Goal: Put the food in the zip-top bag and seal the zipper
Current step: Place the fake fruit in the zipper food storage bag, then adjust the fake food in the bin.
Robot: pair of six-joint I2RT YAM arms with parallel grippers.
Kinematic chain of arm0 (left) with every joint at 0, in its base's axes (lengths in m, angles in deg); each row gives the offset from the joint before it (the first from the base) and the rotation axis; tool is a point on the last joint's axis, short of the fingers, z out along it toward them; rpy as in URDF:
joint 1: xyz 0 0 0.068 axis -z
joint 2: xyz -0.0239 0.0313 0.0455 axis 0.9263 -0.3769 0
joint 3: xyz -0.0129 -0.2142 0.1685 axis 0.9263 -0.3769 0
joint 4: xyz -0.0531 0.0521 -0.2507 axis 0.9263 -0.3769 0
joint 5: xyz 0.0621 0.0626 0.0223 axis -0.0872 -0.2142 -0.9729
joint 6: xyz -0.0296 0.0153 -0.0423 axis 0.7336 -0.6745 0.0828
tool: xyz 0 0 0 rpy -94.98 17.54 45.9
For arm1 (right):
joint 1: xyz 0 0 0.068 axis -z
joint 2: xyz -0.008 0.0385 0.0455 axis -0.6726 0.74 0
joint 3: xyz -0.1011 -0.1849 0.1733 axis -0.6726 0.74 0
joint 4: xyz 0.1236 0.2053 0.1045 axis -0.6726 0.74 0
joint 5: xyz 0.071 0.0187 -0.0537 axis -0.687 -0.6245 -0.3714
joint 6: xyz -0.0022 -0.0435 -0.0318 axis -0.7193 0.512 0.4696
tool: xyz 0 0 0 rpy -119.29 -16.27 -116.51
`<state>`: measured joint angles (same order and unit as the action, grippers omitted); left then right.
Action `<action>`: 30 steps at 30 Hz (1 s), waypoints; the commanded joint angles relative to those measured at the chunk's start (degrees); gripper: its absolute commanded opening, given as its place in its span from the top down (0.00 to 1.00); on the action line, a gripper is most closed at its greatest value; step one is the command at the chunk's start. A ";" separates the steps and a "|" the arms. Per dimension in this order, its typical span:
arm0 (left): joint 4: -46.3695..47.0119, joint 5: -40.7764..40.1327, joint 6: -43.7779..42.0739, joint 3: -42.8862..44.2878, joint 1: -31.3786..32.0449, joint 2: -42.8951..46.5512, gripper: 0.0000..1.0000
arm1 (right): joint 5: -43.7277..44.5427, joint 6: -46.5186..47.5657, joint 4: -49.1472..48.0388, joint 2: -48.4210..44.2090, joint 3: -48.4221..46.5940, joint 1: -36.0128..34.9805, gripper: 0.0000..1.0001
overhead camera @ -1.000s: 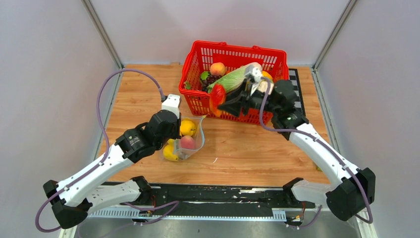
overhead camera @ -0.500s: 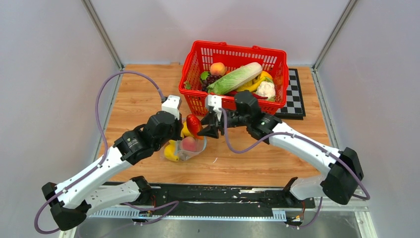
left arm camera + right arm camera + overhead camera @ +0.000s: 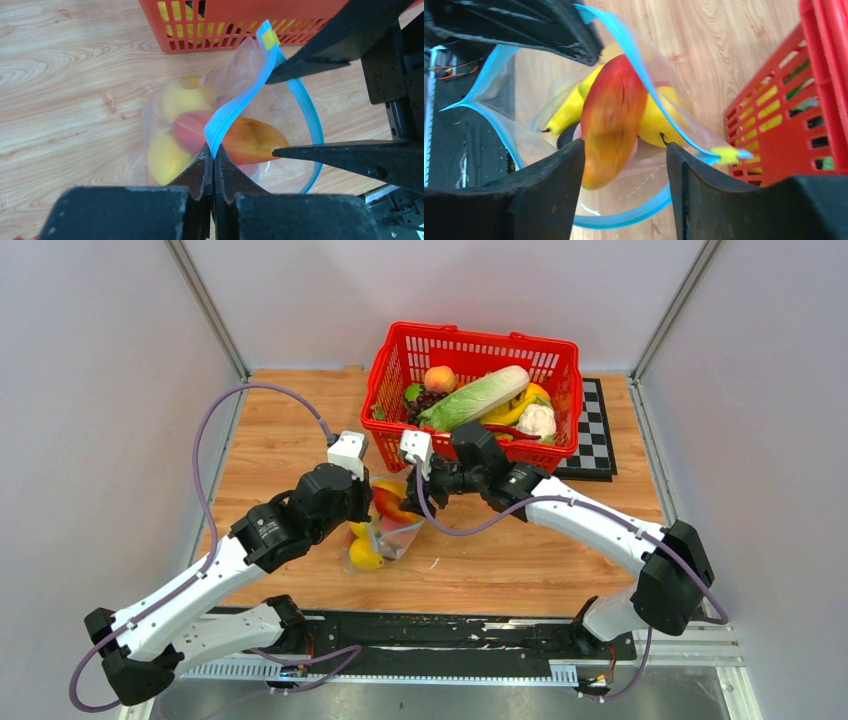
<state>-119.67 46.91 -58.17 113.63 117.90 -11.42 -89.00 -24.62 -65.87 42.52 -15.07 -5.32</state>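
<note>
A second ago the right pincer (image 3: 625, 146) held the red slice (image 3: 611, 115) at the basket (image 3: 470, 340) by the far edge. Now the slice sits inside the mouth of the bag (image 3: 295, 105), near the middle of the tabletop (image 3: 300, 430), slightly left. The right pincer's fingers stand apart around it, so it looks released, or nearly. The left pincer (image 3: 213, 152) is clamped on the zipper (image 3: 240, 102), holding the mouth open. Yellow fruits (image 3: 162, 157) lie underneath. One more piece is in, but the zipper is unsealed, and the right arm must back out first.
</note>
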 commanded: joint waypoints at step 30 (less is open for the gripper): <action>2.10 -2.46 -0.29 1.10 -0.20 -0.70 1.00 | 43.52 -16.36 -1.28 -11.66 -1.55 11.37 0.35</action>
<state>-119.71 44.75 -58.26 113.63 117.92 -12.16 -55.65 -33.53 -77.01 26.76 -10.06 -0.97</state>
